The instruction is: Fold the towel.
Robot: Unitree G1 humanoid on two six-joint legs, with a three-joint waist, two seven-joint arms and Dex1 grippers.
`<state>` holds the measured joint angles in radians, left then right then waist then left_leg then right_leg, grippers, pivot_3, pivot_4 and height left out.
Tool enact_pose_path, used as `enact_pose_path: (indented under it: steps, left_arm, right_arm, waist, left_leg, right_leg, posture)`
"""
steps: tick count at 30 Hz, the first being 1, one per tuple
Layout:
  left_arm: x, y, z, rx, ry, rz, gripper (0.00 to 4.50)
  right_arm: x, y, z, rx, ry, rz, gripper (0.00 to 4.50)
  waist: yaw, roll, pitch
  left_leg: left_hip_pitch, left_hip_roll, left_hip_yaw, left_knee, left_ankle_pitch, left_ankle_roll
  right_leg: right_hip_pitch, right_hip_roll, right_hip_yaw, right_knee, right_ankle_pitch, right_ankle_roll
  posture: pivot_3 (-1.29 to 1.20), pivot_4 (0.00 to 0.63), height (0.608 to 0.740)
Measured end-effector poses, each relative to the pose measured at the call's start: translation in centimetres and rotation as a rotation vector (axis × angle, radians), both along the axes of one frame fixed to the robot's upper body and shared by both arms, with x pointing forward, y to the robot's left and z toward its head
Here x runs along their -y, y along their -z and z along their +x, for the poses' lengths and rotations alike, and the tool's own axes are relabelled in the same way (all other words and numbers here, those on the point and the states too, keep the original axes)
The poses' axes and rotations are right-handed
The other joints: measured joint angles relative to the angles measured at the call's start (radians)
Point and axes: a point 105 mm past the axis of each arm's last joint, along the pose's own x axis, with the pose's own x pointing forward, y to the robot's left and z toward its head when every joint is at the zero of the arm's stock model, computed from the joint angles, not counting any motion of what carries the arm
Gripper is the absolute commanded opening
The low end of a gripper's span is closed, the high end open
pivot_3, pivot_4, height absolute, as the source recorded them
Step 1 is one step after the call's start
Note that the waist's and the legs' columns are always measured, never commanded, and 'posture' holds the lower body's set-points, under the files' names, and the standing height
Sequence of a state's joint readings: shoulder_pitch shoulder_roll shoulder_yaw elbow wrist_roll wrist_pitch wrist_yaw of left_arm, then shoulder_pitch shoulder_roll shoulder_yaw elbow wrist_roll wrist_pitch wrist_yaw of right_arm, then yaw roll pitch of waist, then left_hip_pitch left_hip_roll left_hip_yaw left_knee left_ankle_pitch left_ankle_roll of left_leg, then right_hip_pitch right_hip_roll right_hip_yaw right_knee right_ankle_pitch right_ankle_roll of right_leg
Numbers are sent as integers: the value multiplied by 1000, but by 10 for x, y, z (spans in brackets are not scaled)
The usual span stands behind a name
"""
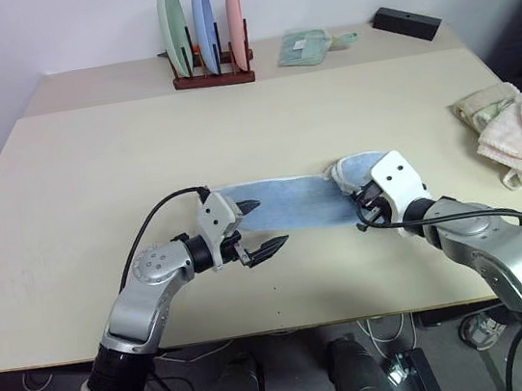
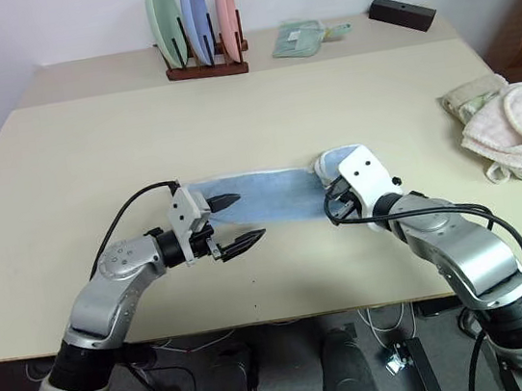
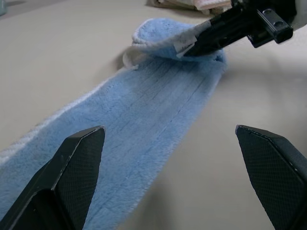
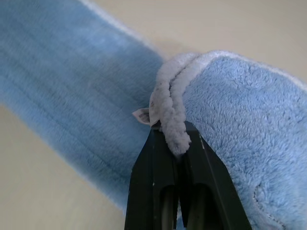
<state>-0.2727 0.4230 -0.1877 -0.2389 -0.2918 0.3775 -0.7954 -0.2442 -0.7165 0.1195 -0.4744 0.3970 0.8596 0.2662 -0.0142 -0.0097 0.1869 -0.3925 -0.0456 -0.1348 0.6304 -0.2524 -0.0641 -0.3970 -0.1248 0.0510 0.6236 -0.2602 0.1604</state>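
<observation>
Nearest to the camera, the left gripper is hovering low over the beige table with its two black fingers spread wide and holding nothing; it is sitting at the left end of the towel, one finger above the cloth and the other over bare table in front of it. At the far edge of the table, a dark wooden rack is keeping three plates upright in its slots: a green plate, a blue plate and a pink plate, standing side by side. Just beside the rack, to the right, a small mint-green folded cloth is lying, and further right a black block. Near the right edge, a pile of cream and pale pink towels is resting, well apart from the grippers. The light blue towel is lying in the middle front part of the table as a long narrow strip with whitish trim, flat for most of its length, while its right end is being lifted and curled over itself. The right gripper is clenched on this raised end, pinching the bunched whitish edge between its closed fingers.
</observation>
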Motion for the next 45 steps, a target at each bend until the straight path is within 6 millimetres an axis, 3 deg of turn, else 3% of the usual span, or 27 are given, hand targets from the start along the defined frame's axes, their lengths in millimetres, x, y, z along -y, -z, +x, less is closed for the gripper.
enact_pose_path:
  steps: [8, 13, 17, 19, 20, 24, 28, 29, 31, 35, 41, 44, 45]
  left_arm:
    - [0, 2, 0, -2, -7, 5, 4475]
    - [0, 3, 0, -3, -13, 9, 4475]
    - [-4, 10, -1, -28, -39, 13, 4475]
    - [-8, 11, -1, -31, -58, 11, 4475]
    - [-10, 11, 0, -34, -69, 10, 4475]
    - [-20, 20, -2, -64, -114, 14, 4475]
    - [-23, 24, -3, -79, -127, 18, 4475]
    - [-24, 25, -4, -86, -131, 20, 4475]
    - [-25, 27, -4, -92, -140, 21, 4475]
    - [-27, 30, -5, -104, -161, 20, 4475]
    - [-33, 37, -17, -161, -213, 18, 4475]
    - [-42, 39, -23, -247, -264, -21, 4475]
    - [-46, 39, -23, -291, -293, -58, 4500]
  right_arm:
    - [-31, 8, 2, -8, -89, 18, 50]
    - [-28, 5, 2, -12, -90, 56, 2401]
    - [-29, -11, -17, 14, -185, 115, 4406]
    - [-27, -20, -25, 36, -223, 134, 4406]
    - [-26, -24, -27, 42, -229, 161, 4118]
    - [-7, -44, -18, 102, -149, 251, 2257]
    - [12, -34, 2, 101, -31, 220, 281]
    - [16, -29, 7, 95, -11, 209, 75]
    - [16, -17, 18, 84, 8, 197, 75]
    - [14, 29, 26, 0, 16, 122, 75]
    - [13, 32, 24, 73, -9, 59, 75]
    - [13, 23, 24, 102, 1, 95, 852]
    - [12, 16, 23, 120, -8, 109, 1315]
  waist:
    - [1, 0, 0]
    - [2, 0, 0]
    - [2, 0, 0]
    - [2, 0, 0]
    - [0, 0, 0]
    - [-1, 0, 0]
    - [1, 0, 0]
    - [1, 0, 0]
    - [-1, 0, 0]
    - [-2, 0, 0]
    - [-2, -1, -1]
    - [-2, -1, 0]
    - [-1, 0, 0]
  left_leg:
    - [0, 0, 0, 0, 0, 0]
    - [0, 0, 0, 0, 0, 0]
    - [0, 0, 0, -1, 0, 0]
    - [0, 0, 0, 0, 0, 0]
    - [0, 0, 0, 0, 0, 0]
    - [1, 1, 0, 0, 0, 0]
    - [1, 1, 0, 0, 0, 0]
    - [1, 1, 0, 0, 0, 0]
    - [1, 1, 0, 0, 0, 0]
    - [1, 2, 0, -1, 0, 0]
    - [2, 2, 0, 0, 0, -1]
    - [2, 2, 0, 0, 0, -1]
    - [1, 2, 0, 0, 0, -1]
  right_leg:
    - [0, 0, 0, 0, 0, 0]
    - [0, 0, 0, 0, 0, 0]
    - [0, 0, 0, 0, 0, 0]
    - [0, 0, 0, 0, 0, 0]
    - [0, 0, 0, 0, 0, 0]
    - [0, 1, 0, 0, 1, -1]
    - [0, 1, 0, 0, 1, -2]
    - [0, 1, 0, 0, 1, -2]
    - [0, 1, 0, 0, 1, -2]
    - [0, 1, 0, 0, 1, -2]
    - [1, 1, 0, 0, 1, -2]
    - [1, 1, 0, 0, 1, -2]
    - [0, 1, 0, 1, 1, -2]
  posture:
    - [0, 150, 740]
    - [0, 150, 740]
    - [0, 150, 740]
    - [0, 150, 740]
    - [0, 150, 740]
    - [0, 150, 740]
    - [0, 150, 740]
    - [0, 150, 740]
    - [0, 150, 740]
    - [0, 150, 740]
    - [0, 150, 740]
    - [0, 150, 740]
    - [0, 150, 740]
